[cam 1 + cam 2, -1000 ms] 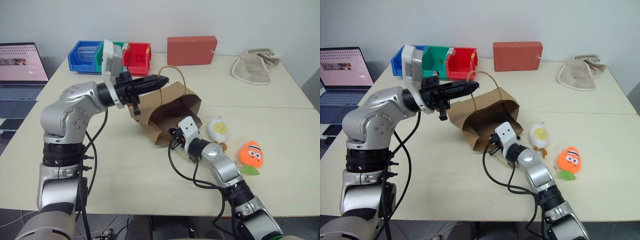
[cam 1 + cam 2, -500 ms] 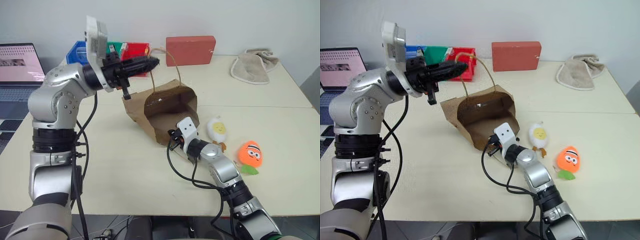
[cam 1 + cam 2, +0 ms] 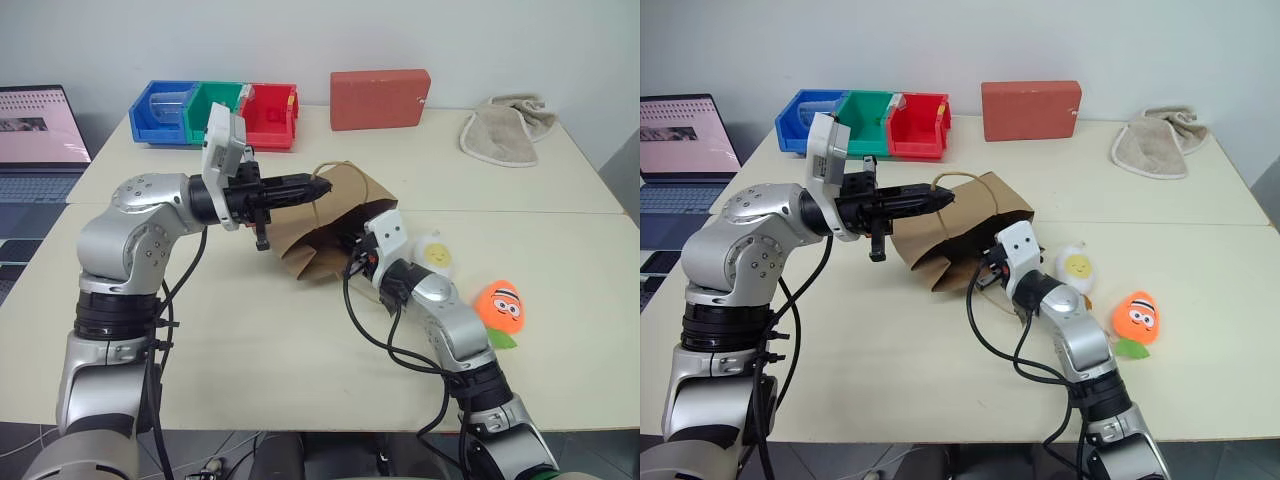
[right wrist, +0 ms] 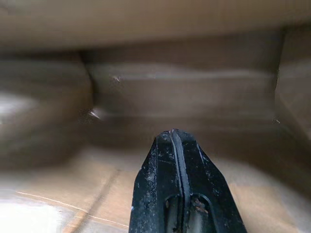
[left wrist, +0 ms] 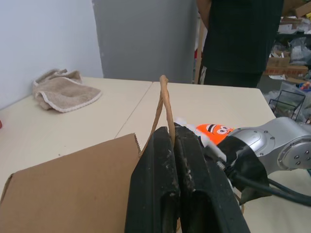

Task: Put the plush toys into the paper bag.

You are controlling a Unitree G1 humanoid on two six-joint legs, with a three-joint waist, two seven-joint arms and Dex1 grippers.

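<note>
Up front, the left gripper [image 5: 171, 133] has its two black fingers pressed together on one tan handle [image 5: 165, 104] of the bag [image 3: 330, 225], holding that loop up over the table [image 3: 250, 330]. One bag lies there on its side, its mouth turned toward the right arm. The right gripper [image 4: 173, 133] is pressed together too, pinching nothing, and its tip sits inside the bag's mouth (brown paper walls all round it in the right wrist view).

Just beyond the right arm lie two toys, both on the table outside the bag: one white egg toy [image 3: 436, 252] close beside the bag's mouth and partly behind the arm, and one orange toy [image 3: 502, 308] further right, apart from the egg.

Farther back stand three bins [image 3: 215, 112] in a row, blue, green and red, with one red block [image 3: 380, 98] to their right and one beige cloth [image 3: 505, 128] at the far right corner. One laptop [image 3: 35, 140] sits off the table's left edge. A person in dark clothes [image 5: 238, 41] stands past the table in the left wrist view.
</note>
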